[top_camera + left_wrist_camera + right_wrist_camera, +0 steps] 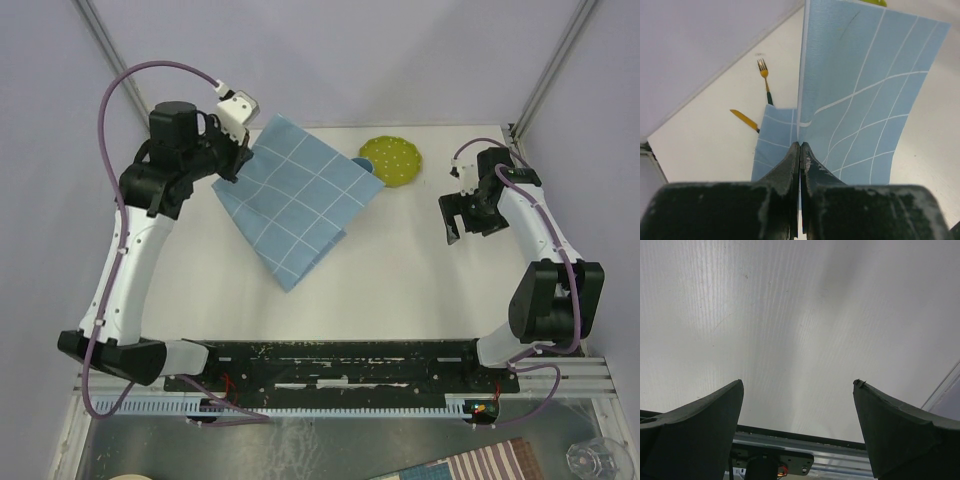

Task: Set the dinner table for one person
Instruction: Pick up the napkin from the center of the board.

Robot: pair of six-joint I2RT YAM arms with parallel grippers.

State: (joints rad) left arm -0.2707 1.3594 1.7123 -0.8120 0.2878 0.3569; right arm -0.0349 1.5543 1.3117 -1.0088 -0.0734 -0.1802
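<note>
The dinner table (420,270) is a plain white top. A light-blue cloth (300,200) with a white grid hangs lifted over its back left part, its lower corner reaching toward the middle. My left gripper (238,162) is shut on the cloth's left edge; in the left wrist view the jaws (800,146) are pressed together on the fabric (865,100), which falls away in a fold. My right gripper (466,222) hovers at the right side, open, and its fingers (705,420) have only bare table (790,315) between them.
A yellow-green dotted plate (392,160) lies at the back centre, with a small blue thing (364,163) peeking out beside the cloth's corner. A yellow fork (765,80) and a yellow knife (745,119) lie by the back wall, partly under the cloth. A metal rail (805,450) runs along the near edge.
</note>
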